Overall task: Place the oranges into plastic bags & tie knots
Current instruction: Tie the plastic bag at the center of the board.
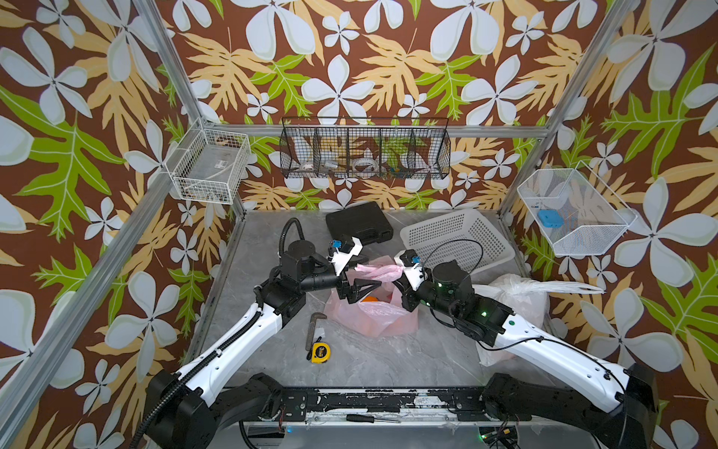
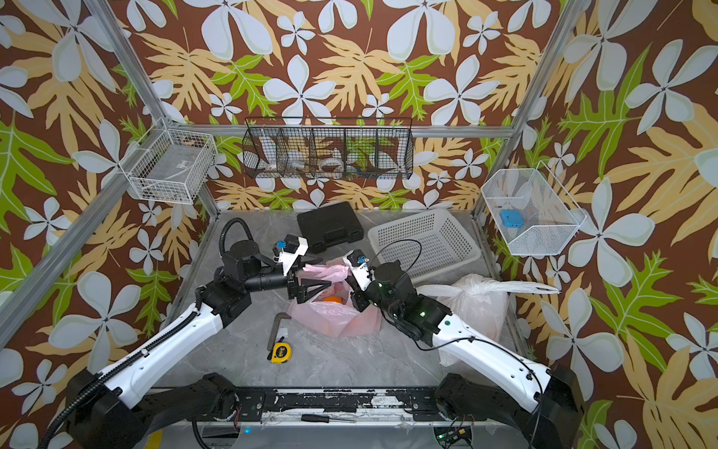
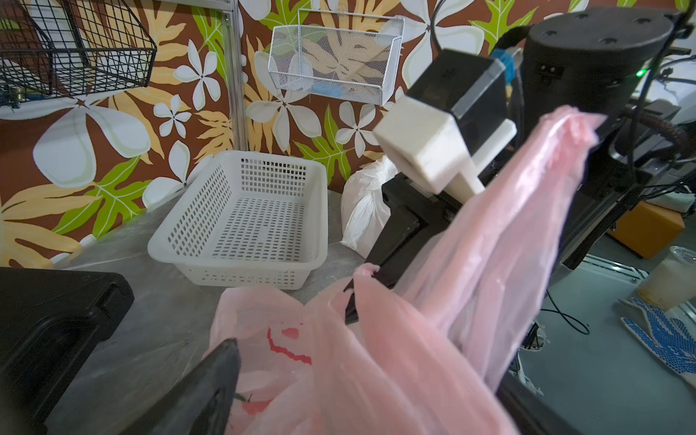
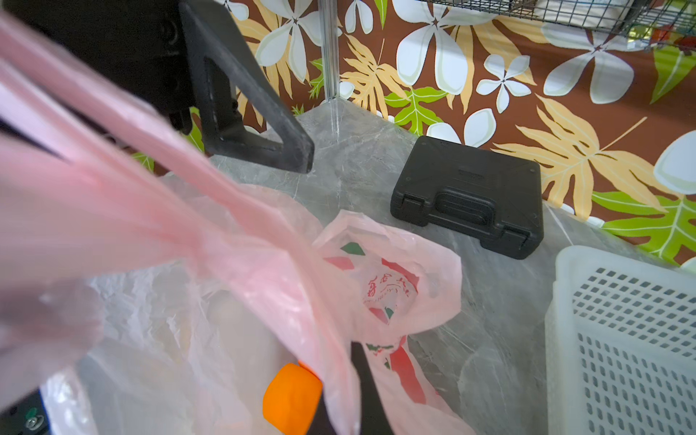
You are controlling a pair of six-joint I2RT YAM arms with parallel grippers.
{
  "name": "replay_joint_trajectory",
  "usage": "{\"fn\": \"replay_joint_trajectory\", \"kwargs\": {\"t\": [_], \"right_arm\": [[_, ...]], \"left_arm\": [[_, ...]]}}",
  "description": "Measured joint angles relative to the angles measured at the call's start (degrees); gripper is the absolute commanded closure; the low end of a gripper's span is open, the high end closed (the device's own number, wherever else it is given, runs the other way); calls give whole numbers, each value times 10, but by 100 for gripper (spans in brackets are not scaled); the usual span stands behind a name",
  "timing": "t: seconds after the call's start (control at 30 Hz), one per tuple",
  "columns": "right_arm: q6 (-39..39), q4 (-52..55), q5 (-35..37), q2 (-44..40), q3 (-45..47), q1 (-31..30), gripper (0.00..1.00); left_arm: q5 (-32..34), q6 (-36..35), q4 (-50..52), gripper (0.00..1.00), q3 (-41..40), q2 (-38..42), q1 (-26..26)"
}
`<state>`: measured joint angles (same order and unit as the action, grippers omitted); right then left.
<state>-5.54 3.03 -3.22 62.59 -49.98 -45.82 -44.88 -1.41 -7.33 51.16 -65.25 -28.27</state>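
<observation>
Pink bag [image 1: 369, 318]: mid-table, slumped, mouth open; one orange [image 1: 372, 299] showing inside.
Handle strips [image 1: 377, 270]: bunched, raised above the bag, long axis running straight across from one gripper to the other.
Right gripper [image 1: 401, 276]: pressed together on the strips' near end; exact pinch point buried in plastic.
Left gripper [image 1: 373, 273]: jaws spread wide, straddling the strips, gripping nothing; nearer arm to the loose end.
Coming move, likely: closing on the strips from the left to start the tie.
White bag [image 1: 516, 299]: beside the right arm, partly under it, ends sticking out sideways.
Hard to make out: orange count in either bag; any knot on the pink one; both wrist views smeared by film.
</observation>
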Motion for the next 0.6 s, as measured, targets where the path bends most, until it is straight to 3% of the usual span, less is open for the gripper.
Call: {"fn": "replay_joint_trajectory", "kwargs": {"t": [0.6], "right_arm": [[-38,-70,17,-57,71,0,100]], "left_arm": [[-65,-11,-22,7,45,-38,-1]]}}
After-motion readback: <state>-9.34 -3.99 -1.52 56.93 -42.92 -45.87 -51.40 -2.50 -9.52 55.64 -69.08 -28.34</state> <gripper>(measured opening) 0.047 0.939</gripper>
